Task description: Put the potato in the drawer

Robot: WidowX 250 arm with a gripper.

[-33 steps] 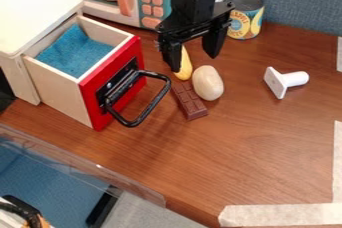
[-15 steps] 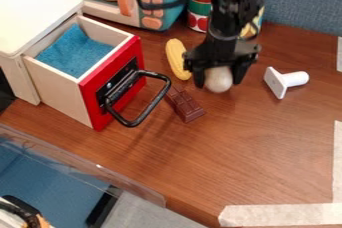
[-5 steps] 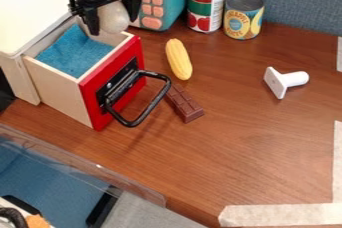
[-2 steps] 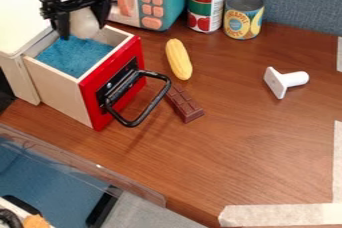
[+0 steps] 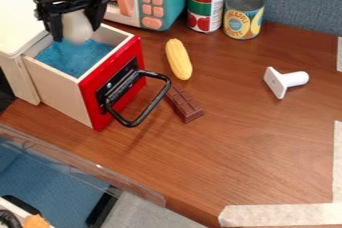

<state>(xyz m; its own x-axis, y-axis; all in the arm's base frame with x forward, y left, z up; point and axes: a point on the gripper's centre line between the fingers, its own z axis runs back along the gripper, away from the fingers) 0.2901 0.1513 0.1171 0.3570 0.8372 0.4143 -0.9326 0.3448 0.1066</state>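
Camera view: we see the black two-finger end effector [image 5: 77,31] pinching the pale, egg-shaped potato [image 5: 77,25] over the open wooden drawer [image 5: 60,89] with red front [image 5: 93,99] and blue lining [image 5: 70,61].

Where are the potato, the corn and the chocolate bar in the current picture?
Potato [image 5: 77,27]: camera view, on the middle of its pale body.
Corn [image 5: 179,59]: camera view, on the middle of its yellow kernels.
Chocolate bar [image 5: 184,104]: camera view, on the middle of its top face.
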